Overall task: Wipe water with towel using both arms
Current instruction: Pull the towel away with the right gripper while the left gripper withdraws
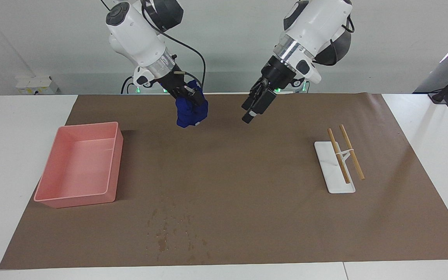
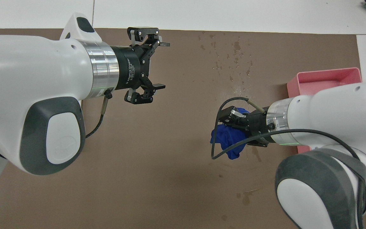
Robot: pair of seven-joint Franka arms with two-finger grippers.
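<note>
While the right gripper (image 1: pixel 191 102) clenches a bunched blue towel (image 1: pixel 188 112) (above the brown mat (image 1: pixel 247 202)), the left gripper (image 1: pixel 252 111) hangs released.

"Adaptive Gripper" on left claw (image 2: pixel 160 65)

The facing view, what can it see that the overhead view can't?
Only the facing view shows the white stand with two sticks, and all of the pink bin. Only the overhead view shows the left gripper spread wide open. Both show the blue towel in the right gripper, the spilled water, and the brown mat.
</note>
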